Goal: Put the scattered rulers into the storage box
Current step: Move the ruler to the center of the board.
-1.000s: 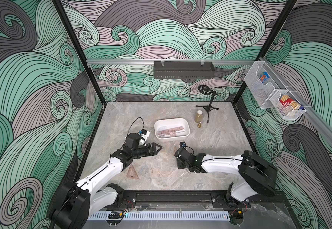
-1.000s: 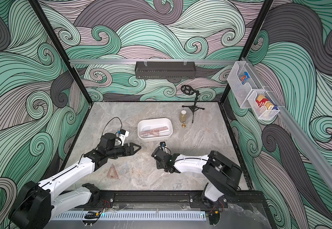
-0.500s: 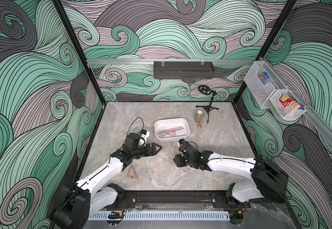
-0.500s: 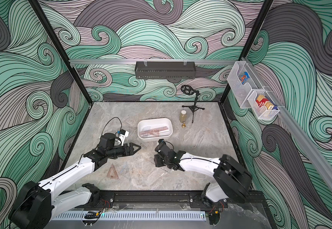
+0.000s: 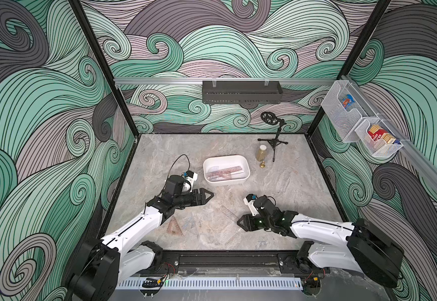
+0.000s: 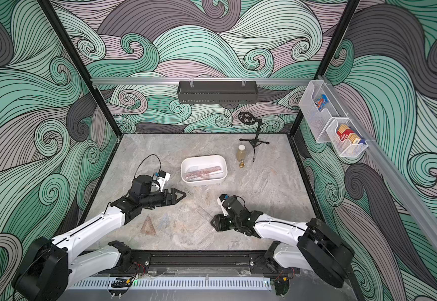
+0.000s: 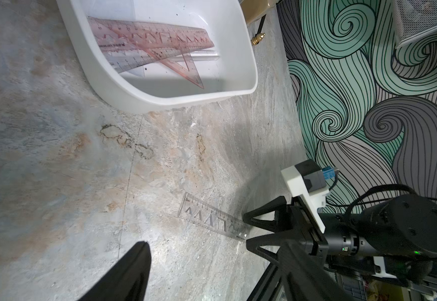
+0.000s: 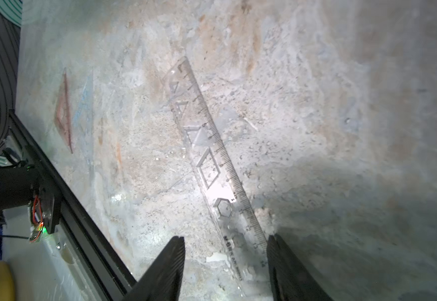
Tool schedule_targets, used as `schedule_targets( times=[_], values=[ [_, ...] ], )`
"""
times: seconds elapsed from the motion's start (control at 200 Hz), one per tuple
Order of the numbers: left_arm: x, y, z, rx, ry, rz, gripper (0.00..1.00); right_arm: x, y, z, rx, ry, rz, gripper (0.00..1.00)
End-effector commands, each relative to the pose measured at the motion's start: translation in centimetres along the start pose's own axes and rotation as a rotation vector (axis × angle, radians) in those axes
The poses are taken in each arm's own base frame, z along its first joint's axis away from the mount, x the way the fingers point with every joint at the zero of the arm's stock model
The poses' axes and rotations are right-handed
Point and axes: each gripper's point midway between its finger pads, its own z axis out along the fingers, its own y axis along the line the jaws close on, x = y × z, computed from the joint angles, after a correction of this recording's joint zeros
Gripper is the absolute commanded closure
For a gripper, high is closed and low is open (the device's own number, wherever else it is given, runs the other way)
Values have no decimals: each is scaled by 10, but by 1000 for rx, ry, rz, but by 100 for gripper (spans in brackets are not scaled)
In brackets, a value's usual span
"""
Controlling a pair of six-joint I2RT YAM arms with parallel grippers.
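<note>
I have the right gripper (image 8: 225,237) spread astride the end of the clear ruler (image 8: 207,153) to pinch its edges; left gripper (image 5: 209,195) spread, empty.

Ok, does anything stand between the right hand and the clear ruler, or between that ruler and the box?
Nothing visible. The right hand has open jaws either side of the clear ruler at its end, and only bare table lies between it and the storage box.

White storage box (image 5: 226,182) holds reddish rulers (image 5: 224,171); nearer, a clear ruler (image 8: 212,156), brown set square (image 5: 173,227) and bluish set square (image 6: 164,222) lie flat.
</note>
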Motion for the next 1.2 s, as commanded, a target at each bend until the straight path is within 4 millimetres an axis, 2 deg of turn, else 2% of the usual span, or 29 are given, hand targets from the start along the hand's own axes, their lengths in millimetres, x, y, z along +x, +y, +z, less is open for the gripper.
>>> schedule_targets(
  times=[0.0, 0.155, 0.255, 0.495, 0.685, 0.871, 0.946, 1.051, 1.196],
  values=[
    [0, 1, 0, 7, 2, -3, 19, 18, 8, 3, -56, 67, 29, 46],
    [0, 2, 1, 5, 2, -6, 20, 18, 22, 10, -102, 79, 27, 49],
    [1, 3, 1, 2, 4, -10, 20, 12, 37, 17, -145, 76, 6, 51],
    [4, 5, 4, 3, 19, -18, 21, -2, 55, 36, -178, 88, -31, 54],
    [5, 8, 5, -7, 23, -27, 21, -16, 66, 51, -191, 90, -58, 55],
    [6, 10, 6, -17, 28, -33, 22, -23, 68, 63, -188, 99, -66, 57],
    [6, 11, 6, -19, 31, -34, 22, -29, 71, 60, -199, 86, -71, 59],
    [8, 10, 5, -13, 38, -42, 22, -44, 74, 44, -226, 15, -90, 62],
    [22, 8, 8, 55, 64, -84, 24, -62, 82, 25, -302, -109, -112, 79]
  ],
)
